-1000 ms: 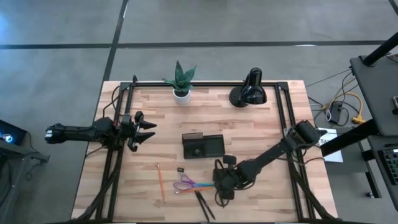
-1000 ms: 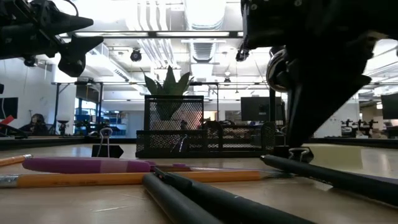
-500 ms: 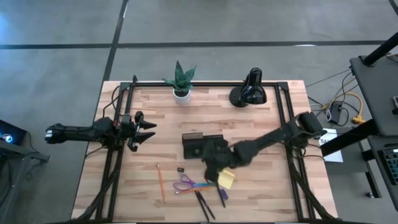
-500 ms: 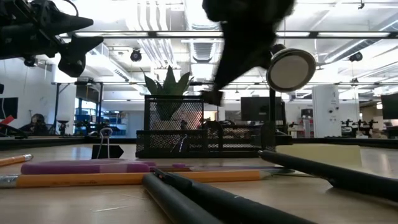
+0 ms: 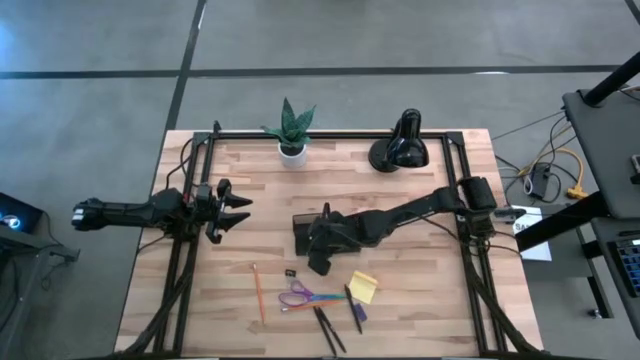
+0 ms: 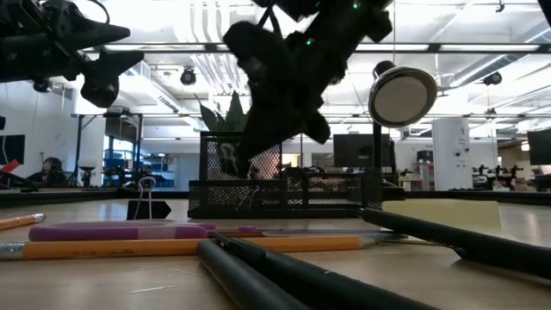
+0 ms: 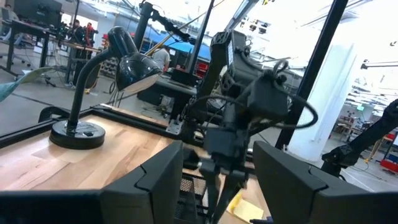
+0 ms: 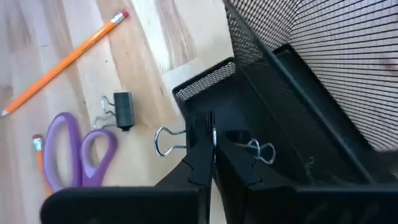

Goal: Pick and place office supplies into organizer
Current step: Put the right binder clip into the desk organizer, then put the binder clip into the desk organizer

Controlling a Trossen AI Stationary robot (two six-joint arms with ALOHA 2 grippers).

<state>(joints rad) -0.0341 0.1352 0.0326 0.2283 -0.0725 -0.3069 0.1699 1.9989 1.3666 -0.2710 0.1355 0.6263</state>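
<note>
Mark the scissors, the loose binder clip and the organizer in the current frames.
scissors (image 8: pixel 74 149): right wrist view, on the purple handle loops.
binder clip (image 8: pixel 123 109): right wrist view, on its black body.
organizer (image 8: pixel 205 82): right wrist view, on the mesh rim at its near corner.

Both arms matte black throughout: slim tubular links, chunkier rounded joint housings, black cables looped along the outside. Left end effector (image 5: pixel 236 211) has two dark angular fingers tapering to wedge tips, blocky flat-sided bodies (image 7: pixel 149 186) in its wrist view. Right end effector (image 8: pixel 208 151) has narrow black fingers with straight inner edges; small green light on its wrist housing in the low view.
</note>
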